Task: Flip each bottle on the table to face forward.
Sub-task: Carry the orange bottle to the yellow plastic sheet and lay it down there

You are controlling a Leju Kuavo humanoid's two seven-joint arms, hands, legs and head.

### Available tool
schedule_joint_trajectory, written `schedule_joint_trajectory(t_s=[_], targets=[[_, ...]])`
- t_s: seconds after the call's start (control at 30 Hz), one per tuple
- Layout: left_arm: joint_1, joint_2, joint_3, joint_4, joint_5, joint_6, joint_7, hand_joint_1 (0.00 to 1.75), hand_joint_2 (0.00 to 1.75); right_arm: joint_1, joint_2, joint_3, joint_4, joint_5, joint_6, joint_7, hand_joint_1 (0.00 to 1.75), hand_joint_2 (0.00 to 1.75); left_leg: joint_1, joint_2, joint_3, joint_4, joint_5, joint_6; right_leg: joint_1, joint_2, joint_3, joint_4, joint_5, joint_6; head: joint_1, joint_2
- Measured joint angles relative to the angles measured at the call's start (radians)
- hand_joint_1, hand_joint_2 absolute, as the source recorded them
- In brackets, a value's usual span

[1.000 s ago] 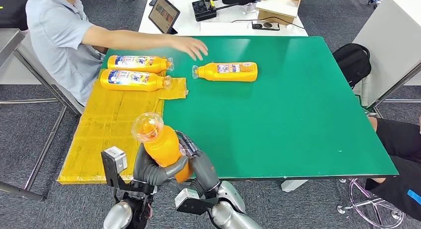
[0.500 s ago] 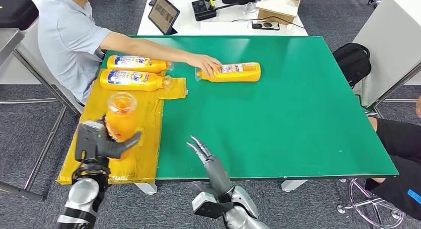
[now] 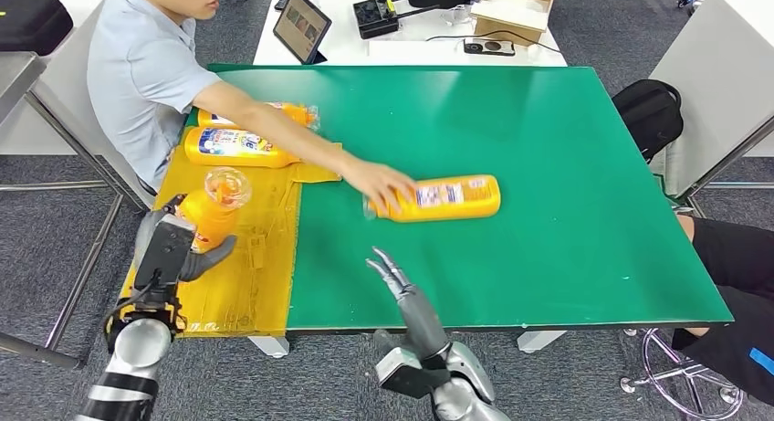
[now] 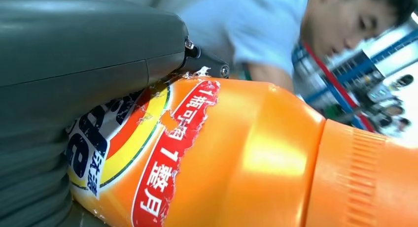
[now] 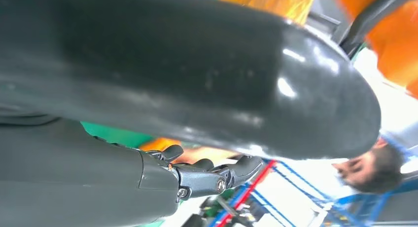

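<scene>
Orange bottle (image 3: 212, 215) now hangs over the yellow mat (image 3: 239, 284) in the left hand (image 3: 173, 249), label side showing in the left wrist view. Right hand (image 3: 398, 285) has let go, fingers spread and empty. Person's hand (image 3: 379, 181) has dragged another bottle (image 3: 444, 198) mid-table, likely next to flip.

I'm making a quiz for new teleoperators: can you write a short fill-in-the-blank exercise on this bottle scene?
1. The left robot hand holds an orange bottle above the ____ sheet.
2. A person's hand touches the bottle lying on the ____ table.
3. The right robot hand is ____, holding nothing.
4. Beside the person's arm, ____ more bottles lie on the sheet.

Missing words: yellow; green; open; two
</scene>
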Motion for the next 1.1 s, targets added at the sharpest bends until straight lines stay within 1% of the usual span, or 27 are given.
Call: schedule_joint_trajectory(t_s=[0.1,0.2,0.3,0.4,0.5,0.6,0.67,0.73,0.77,0.8,0.87,0.9,0.93,1.03,1.1], targets=[[-0.052,0.030,0.008,0.069,-0.225,-0.002,0.043,1.75,1.75,0.034,-0.003,-0.042,-0.023,0.015,0.078,0.000,0.00,0.00,0.000,0.000,0.000,0.000,0.000,0.000,0.000,0.000,0.000,0.000,0.000,0.000,0.000,0.000],[-0.090,0.058,0.005,0.165,-0.448,-0.022,0.073,1.75,1.75,0.079,-0.004,-0.055,-0.045,0.009,0.150,0.000,0.00,0.00,0.000,0.000,0.000,0.000,0.000,0.000,0.000,0.000,0.000,0.000,0.000,0.000,0.000,0.000],[-0.103,0.075,-0.011,0.231,-0.586,-0.036,0.090,1.75,1.75,0.132,-0.007,-0.065,-0.072,-0.011,0.199,0.000,0.00,0.00,0.000,0.000,0.000,0.000,0.000,0.000,0.000,0.000,-0.001,0.000,0.000,0.000,0.000,0.000],[-0.107,0.090,-0.039,0.277,-0.691,-0.047,0.106,1.75,1.75,0.173,-0.011,-0.079,-0.106,-0.025,0.230,0.000,0.00,0.00,0.000,0.000,-0.002,0.000,0.000,0.000,0.000,0.000,-0.003,0.000,0.000,0.000,0.000,0.000],[-0.134,0.096,-0.071,0.328,-0.752,-0.071,0.114,1.75,1.75,0.206,-0.010,-0.105,-0.141,-0.034,0.246,0.000,0.00,0.00,0.000,0.000,-0.003,0.000,0.000,0.000,0.000,0.000,-0.004,0.000,0.000,0.000,0.000,0.000],[-0.182,0.100,-0.111,0.397,-0.779,-0.119,0.105,1.75,1.75,0.221,-0.009,-0.139,-0.157,-0.035,0.258,0.000,0.00,0.00,0.000,0.000,-0.003,0.000,0.001,0.000,0.000,-0.001,-0.003,0.000,0.000,0.000,0.000,0.000],[-0.213,0.097,-0.130,0.443,-0.743,-0.158,0.080,1.75,1.75,0.221,-0.009,-0.155,-0.157,-0.045,0.261,0.000,0.00,0.00,0.000,0.000,-0.003,0.000,0.001,0.000,0.000,-0.001,-0.003,0.000,0.001,0.000,0.000,0.000],[-0.234,0.085,-0.137,0.480,-0.661,-0.210,0.044,1.71,1.75,0.221,-0.009,-0.166,-0.157,-0.058,0.264,0.000,0.00,0.00,0.000,0.000,-0.003,0.000,0.001,0.000,0.000,-0.001,-0.003,0.000,0.001,0.000,0.000,0.000],[-0.240,0.076,-0.138,0.490,-0.613,-0.238,0.026,1.64,1.75,0.221,-0.009,-0.170,-0.157,-0.063,0.267,0.000,0.00,0.00,0.000,0.000,-0.003,0.000,0.002,0.000,0.000,-0.001,-0.003,0.000,0.001,0.000,0.000,0.000],[-0.244,0.068,-0.139,0.496,-0.567,-0.265,0.009,1.47,1.75,0.220,-0.009,-0.173,-0.156,-0.067,0.269,0.000,0.00,0.00,0.000,0.000,-0.003,0.000,0.002,0.000,0.000,-0.001,-0.003,0.000,0.001,0.000,0.000,0.000],[-0.249,0.056,-0.146,0.499,-0.495,-0.307,-0.016,0.92,1.75,0.217,-0.009,-0.176,-0.154,-0.077,0.271,0.000,0.00,0.00,0.000,-0.001,-0.003,0.000,0.002,0.000,0.000,-0.001,-0.002,0.000,0.001,0.000,0.000,0.000],[-0.250,0.053,-0.150,0.498,-0.472,-0.320,-0.024,0.67,1.75,0.216,-0.010,-0.177,-0.152,-0.083,0.272,0.000,0.00,0.00,0.000,-0.001,-0.003,0.000,0.002,0.000,0.000,-0.001,-0.002,0.000,0.001,0.000,0.000,0.000],[-0.251,0.052,-0.155,0.497,-0.453,-0.330,-0.030,0.48,1.75,0.214,-0.010,-0.177,-0.150,-0.091,0.274,0.000,0.00,0.00,0.000,-0.001,-0.003,0.000,0.002,0.000,-0.001,-0.001,-0.002,0.000,0.000,0.000,0.000,0.000],[-0.252,0.052,-0.173,0.491,-0.405,-0.364,-0.040,0.21,1.75,0.209,-0.010,-0.180,-0.144,-0.116,0.287,0.000,0.00,0.00,0.000,-0.001,-0.002,0.000,0.002,0.000,-0.001,-0.002,-0.001,0.000,0.000,0.000,0.000,0.000],[-0.251,0.054,-0.183,0.488,-0.381,-0.382,-0.043,0.16,1.75,0.206,-0.010,-0.182,-0.141,-0.126,0.293,0.000,0.00,0.00,0.000,-0.001,-0.002,0.000,0.002,0.000,-0.001,-0.001,-0.001,0.000,0.000,0.000,0.000,0.000]])
